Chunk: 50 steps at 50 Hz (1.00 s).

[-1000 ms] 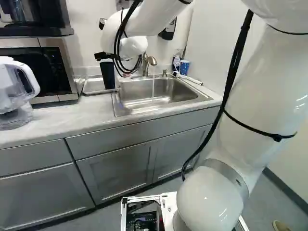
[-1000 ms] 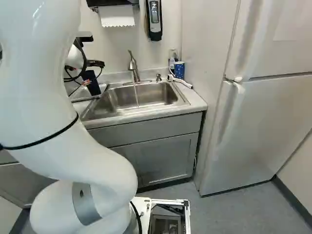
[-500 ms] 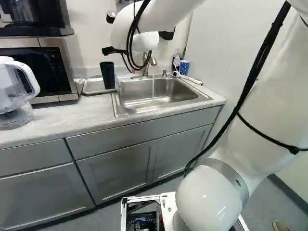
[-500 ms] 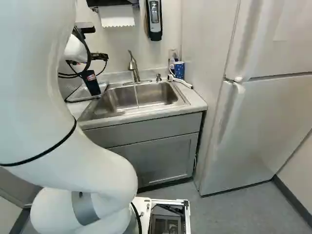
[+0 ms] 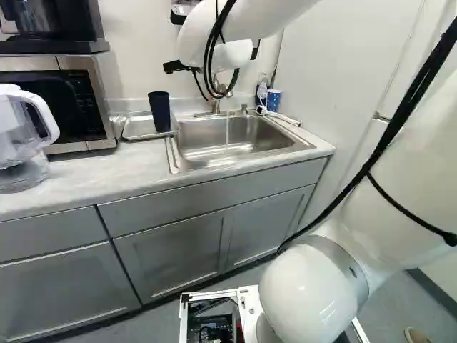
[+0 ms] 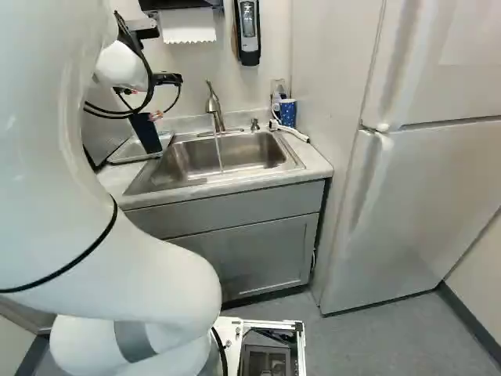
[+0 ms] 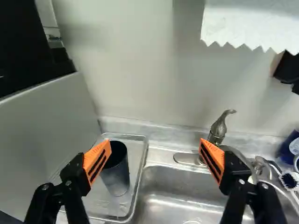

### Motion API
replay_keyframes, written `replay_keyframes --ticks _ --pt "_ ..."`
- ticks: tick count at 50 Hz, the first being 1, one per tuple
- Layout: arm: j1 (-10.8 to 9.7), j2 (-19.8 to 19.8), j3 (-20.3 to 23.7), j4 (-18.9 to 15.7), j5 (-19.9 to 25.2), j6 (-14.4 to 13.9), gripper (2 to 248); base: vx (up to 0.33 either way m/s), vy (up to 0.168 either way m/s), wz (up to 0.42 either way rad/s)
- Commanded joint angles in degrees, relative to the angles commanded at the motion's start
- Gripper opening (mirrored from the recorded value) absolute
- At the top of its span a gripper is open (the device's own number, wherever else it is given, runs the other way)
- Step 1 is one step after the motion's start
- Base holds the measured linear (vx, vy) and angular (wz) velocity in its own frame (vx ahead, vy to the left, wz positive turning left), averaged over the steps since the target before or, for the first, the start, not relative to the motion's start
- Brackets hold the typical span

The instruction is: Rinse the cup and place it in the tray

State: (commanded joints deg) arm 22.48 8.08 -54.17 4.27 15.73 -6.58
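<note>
In the right base view my gripper (image 6: pixel 156 115) shows by its orange pads, beside and above the cup. The wrist view has the gripper (image 7: pixel 155 142) wide open, nothing held between its fingers. The dark cup (image 7: pixel 117 175) stands upright in the metal tray (image 7: pixel 137 191), behind one finger's pad and apart from it as far as I can tell. The left base view shows the same cup (image 5: pixel 159 112) whole, at the tray's sink side.
Water runs from the faucet (image 6: pixel 213 103) into the sink (image 6: pixel 188 160). A blue cup (image 6: pixel 288 113) and a white brush stand or lie at the sink's far corner. Microwave (image 5: pixel 64 103) and clear pitcher (image 5: pixel 25 136) are beside the tray. Paper towel (image 7: pixel 252 23) hangs above the faucet.
The arm has drawn back from the cup, up and to the right in the left base view, uncovering the cup's rim. The cup has stayed in the tray. The base has not moved.
</note>
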Motion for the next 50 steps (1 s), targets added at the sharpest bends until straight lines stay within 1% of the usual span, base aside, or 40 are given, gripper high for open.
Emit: replay_keyframes --ticks 8,16,50 --pt "-1.34 0.27 -0.70 0.00 0.00 0.00 247 0.000 0.000 0.000" --pt "-2.48 -0.45 -1.96 0.00 0.00 0.00 247 0.000 0.000 0.000" --pt "-6.08 -9.12 -10.34 0.00 0.00 0.00 247 0.000 0.000 0.000"
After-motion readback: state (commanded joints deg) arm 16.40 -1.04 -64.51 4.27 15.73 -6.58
